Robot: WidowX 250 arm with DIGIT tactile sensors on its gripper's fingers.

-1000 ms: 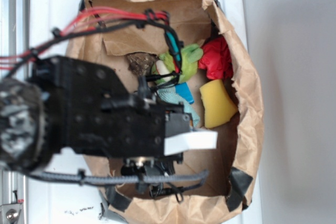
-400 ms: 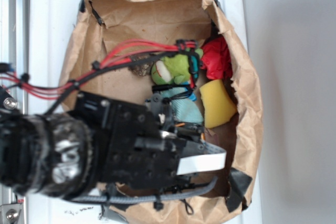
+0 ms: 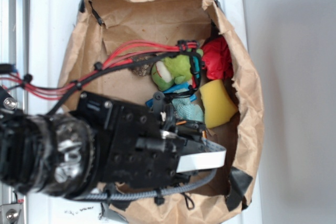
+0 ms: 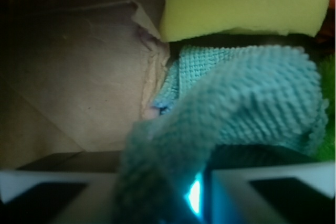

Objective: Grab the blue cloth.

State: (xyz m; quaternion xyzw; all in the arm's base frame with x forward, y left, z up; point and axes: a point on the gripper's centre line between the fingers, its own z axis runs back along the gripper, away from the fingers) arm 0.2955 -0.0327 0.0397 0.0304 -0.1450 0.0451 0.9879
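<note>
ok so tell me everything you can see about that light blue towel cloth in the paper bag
The light teal-blue terry cloth is soft, with a fuzzy looped weave and a flatter knitted patch near its top. It lies rumpled inside the brown paper bag, beside the yellow foam sponge and below the green plush toy. In the wrist view, a bunched fold runs down between the end effector fingers, which appear closed on it.
</note>
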